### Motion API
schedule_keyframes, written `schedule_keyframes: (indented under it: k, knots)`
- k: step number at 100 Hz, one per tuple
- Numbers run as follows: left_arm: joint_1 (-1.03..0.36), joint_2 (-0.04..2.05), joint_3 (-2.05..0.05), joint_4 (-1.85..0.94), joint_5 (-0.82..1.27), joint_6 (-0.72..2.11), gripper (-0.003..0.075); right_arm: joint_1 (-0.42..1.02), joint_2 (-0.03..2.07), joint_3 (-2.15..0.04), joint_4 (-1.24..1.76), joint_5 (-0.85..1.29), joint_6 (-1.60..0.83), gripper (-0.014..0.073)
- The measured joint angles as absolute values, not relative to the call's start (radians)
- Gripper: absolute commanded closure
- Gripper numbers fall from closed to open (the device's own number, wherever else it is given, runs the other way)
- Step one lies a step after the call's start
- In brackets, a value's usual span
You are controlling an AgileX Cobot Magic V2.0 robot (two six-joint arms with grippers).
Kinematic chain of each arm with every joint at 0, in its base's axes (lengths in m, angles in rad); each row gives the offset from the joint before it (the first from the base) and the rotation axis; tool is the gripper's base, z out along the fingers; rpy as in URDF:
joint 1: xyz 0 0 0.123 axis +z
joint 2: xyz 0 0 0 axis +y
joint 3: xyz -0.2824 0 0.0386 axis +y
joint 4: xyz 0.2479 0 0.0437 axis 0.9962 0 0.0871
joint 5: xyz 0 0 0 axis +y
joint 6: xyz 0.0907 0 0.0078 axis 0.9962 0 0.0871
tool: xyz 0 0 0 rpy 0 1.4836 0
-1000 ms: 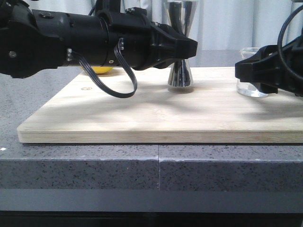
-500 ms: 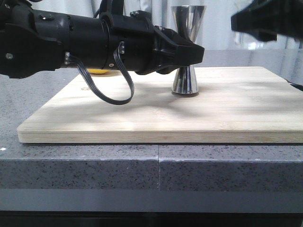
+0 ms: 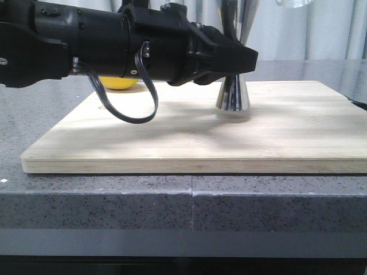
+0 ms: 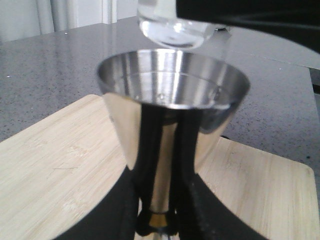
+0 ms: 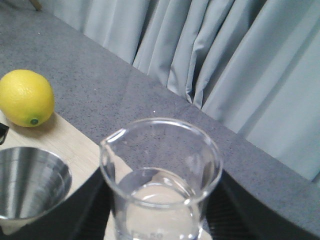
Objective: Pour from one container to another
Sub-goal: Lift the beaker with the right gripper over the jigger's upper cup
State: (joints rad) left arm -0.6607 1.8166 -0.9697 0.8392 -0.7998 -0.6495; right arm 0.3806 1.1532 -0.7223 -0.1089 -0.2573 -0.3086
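The steel jigger stands tall over the wooden board, and my left gripper is shut on its gold-banded waist. In the left wrist view its black fingers clamp the waist below the open upper cup. Whether the jigger's foot touches the board, I cannot tell. The glass beaker is upright with clear liquid in it. My right gripper is shut on its sides. The beaker's base hangs just above the jigger's cup, and only its bottom edge shows in the front view.
A yellow lemon lies on the board's far left part, partly hidden behind my left arm in the front view. The board rests on a grey speckled counter. Grey curtains hang behind.
My left gripper has carried the jigger to the right. My right gripper has lifted the beaker off the board's right side, up and left to above the jigger.
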Motion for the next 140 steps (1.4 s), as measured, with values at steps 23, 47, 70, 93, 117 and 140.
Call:
schedule_keyframes:
  k: [23,47,70,93,117,140]
  knots:
    - [-0.661,1.817,-0.97,0.863,-0.816,-0.665,0.0741,0.381,1.133,-0.77,-0.201,-0.185,-0.309,0.0344]
    - [-0.661,1.817,-0.97,0.899,-0.818,-0.686,0.0741,0.381,1.119,-0.776,-0.273,-0.171,-0.309,0.0344]
    - [-0.661,1.817,-0.97,0.906,-0.819,-0.69,0.0741,0.402,1.111,-0.776,-0.346,-0.162,-0.309,0.0344]
    - [-0.661,1.817,-0.97,0.919,-0.821,-0.69,0.0741,0.419,1.108,-0.777,-0.4,-0.148,-0.309,0.0344]
    - [-0.661,1.817,-0.97,0.933,-0.821,-0.696,0.0741,0.424,1.108,-0.777,-0.472,-0.146,-0.309,0.0344]
    - [-0.661,1.817,-0.97,0.944,-0.823,-0.698,0.0741,0.424,1.108,-0.777,-0.513,-0.146,-0.309,0.0344]
